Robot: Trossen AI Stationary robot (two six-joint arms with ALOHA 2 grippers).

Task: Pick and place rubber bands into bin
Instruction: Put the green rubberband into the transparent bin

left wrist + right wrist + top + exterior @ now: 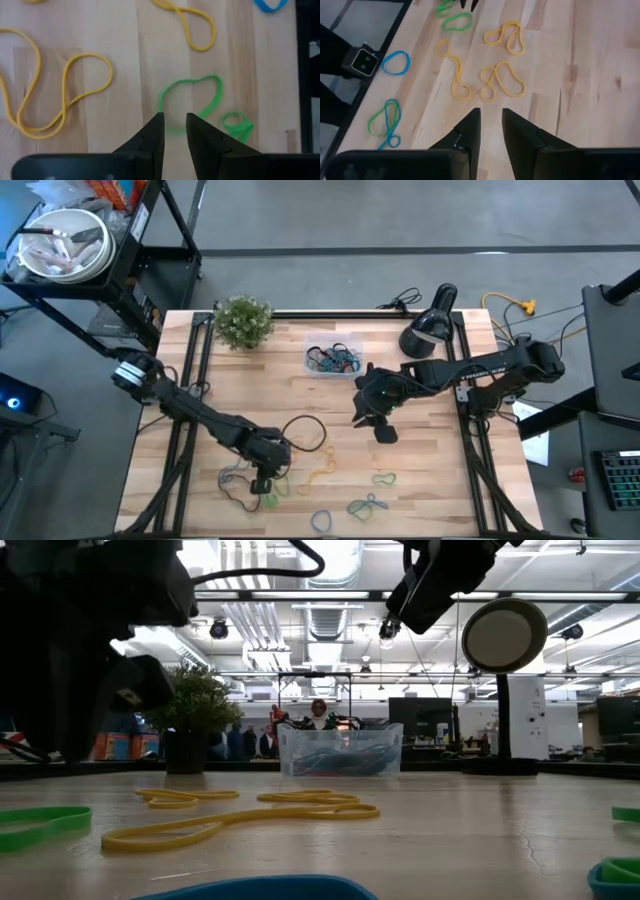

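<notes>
Several rubber bands lie loose on the near part of the wooden table: yellow loops (316, 474) (502, 82), a green loop (192, 100), a small green one (237, 125), blue and green ones (368, 504) (385, 122), and a blue one (395, 62). The clear bin (333, 360) (340, 750) stands near the far edge and holds a tangle of bands. My left gripper (262, 485) (175, 122) hovers narrowly open, with its tips either side of the green loop's near edge. My right gripper (380, 428) (491, 117) is narrowly open and empty, raised over mid-table between the bin and the loose bands.
A small potted plant (243, 320) stands at the far left of the table. A black desk lamp (430, 330) stands at the far right. A thin black cable loops from my left arm above the table. Bare wood lies between the bin and the loose bands. People show in the room beyond.
</notes>
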